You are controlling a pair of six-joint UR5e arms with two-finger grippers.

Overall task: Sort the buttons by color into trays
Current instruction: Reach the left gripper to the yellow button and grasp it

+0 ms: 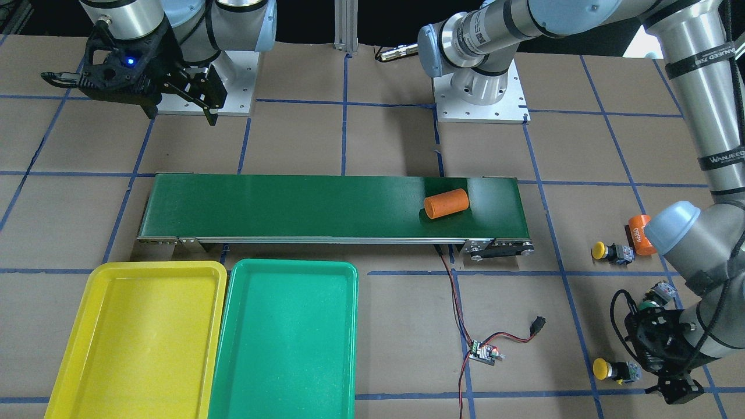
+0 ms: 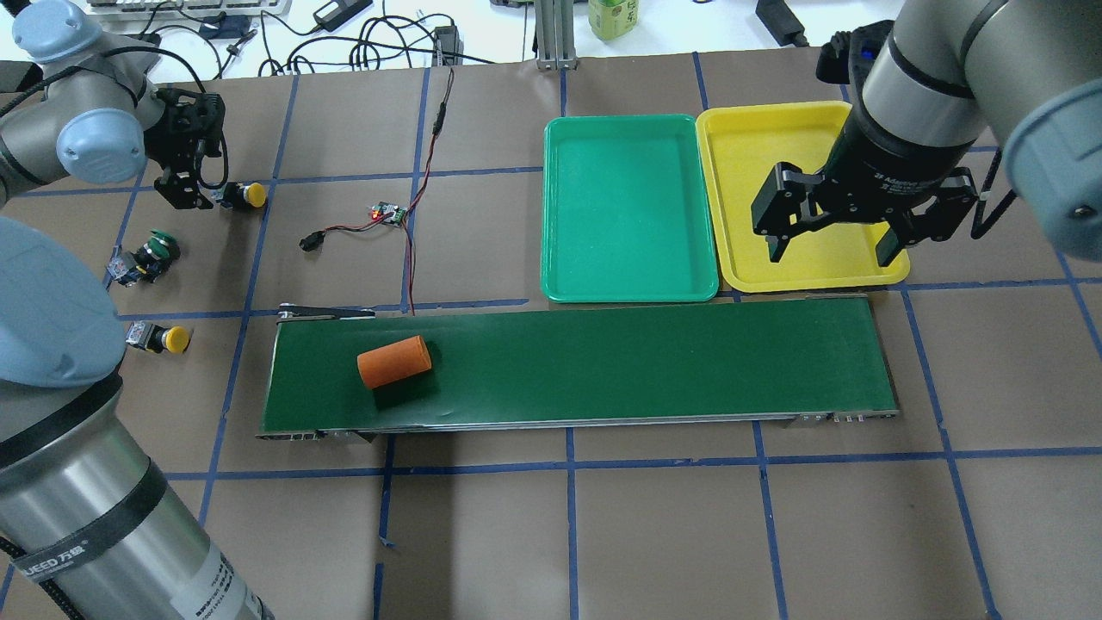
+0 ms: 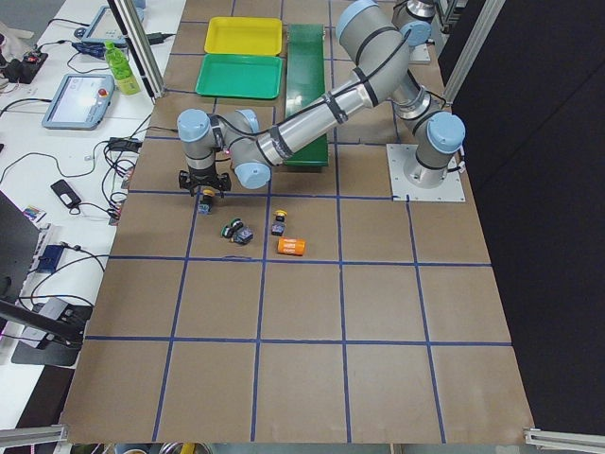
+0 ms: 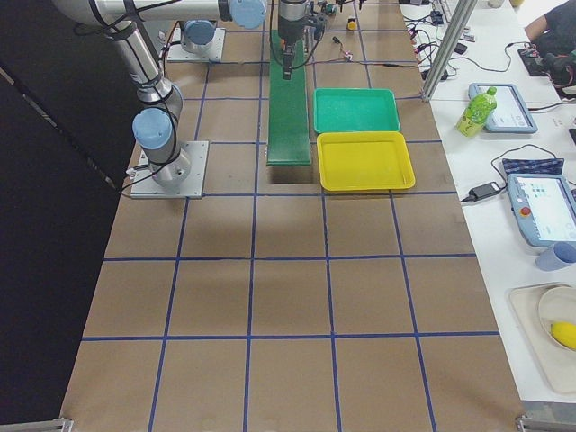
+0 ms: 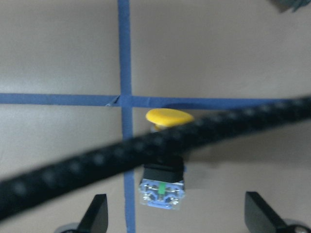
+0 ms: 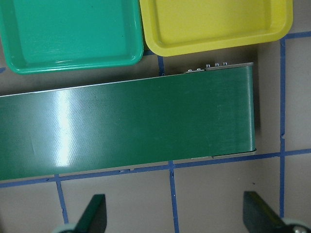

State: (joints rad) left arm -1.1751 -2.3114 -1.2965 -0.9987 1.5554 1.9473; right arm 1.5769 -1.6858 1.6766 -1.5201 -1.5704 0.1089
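A yellow button (image 5: 165, 119) lies on its side on the paper, its grey body (image 5: 163, 187) towards my left gripper (image 5: 177, 209). That gripper is open just above it, one finger to each side and touching nothing. In the overhead view this button (image 2: 250, 195) is beside the left gripper (image 2: 185, 188). A green button (image 2: 159, 245) and another yellow button (image 2: 172, 338) lie nearer the robot. My right gripper (image 2: 831, 237) hangs open and empty, high over the conveyor's right end. The yellow tray (image 2: 801, 129) and the green tray (image 2: 628, 207) sit side by side beyond the belt.
An orange cylinder (image 2: 393, 362) lies on the dark-green conveyor belt (image 2: 646, 362) near its left end. A second orange cylinder marked 4680 (image 1: 638, 233) lies by the buttons. A small control board (image 2: 387, 213) with red and black wires sits between buttons and trays. A black cable (image 5: 97, 165) crosses the left wrist view.
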